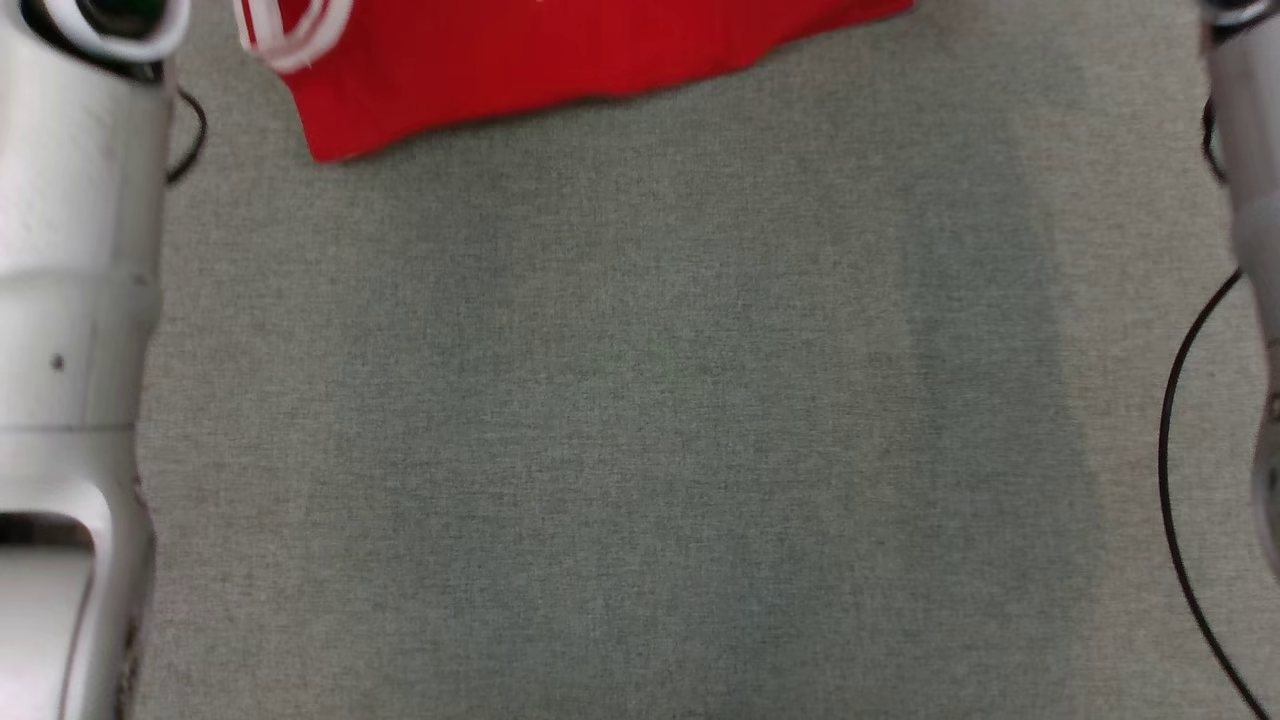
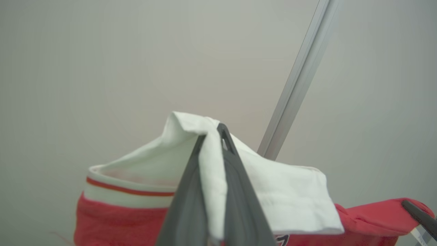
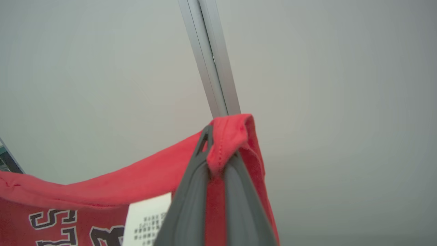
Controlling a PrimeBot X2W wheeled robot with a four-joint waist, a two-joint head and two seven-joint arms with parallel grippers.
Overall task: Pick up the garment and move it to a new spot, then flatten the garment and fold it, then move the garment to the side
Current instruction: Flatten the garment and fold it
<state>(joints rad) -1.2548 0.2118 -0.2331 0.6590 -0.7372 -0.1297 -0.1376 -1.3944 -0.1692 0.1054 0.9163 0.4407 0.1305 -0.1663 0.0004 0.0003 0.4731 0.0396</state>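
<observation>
Your left gripper (image 2: 212, 138) is clamped tight on the red jersey (image 2: 119, 218). Its white trim (image 2: 290, 198) is pinched between both dark fingers and spills out at 3 and 9 o'clock of the tips. Your right gripper (image 3: 218, 150) is closed on a red hem that bunches over its tips at 12 o'clock and trails off toward 8 o'clock. In the head view the jersey shows at 12 o'clock, above the grey fabric surface (image 1: 640, 450) and between the pale forearms (image 1: 70, 300). It is bright red, with a white ribbed band carrying one red stripe, black-outlined block lettering and a white printed label (image 3: 148, 222). You have one jersey, two grippers, one label, and one grey metal rail (image 3: 211, 61) behind each grip
</observation>
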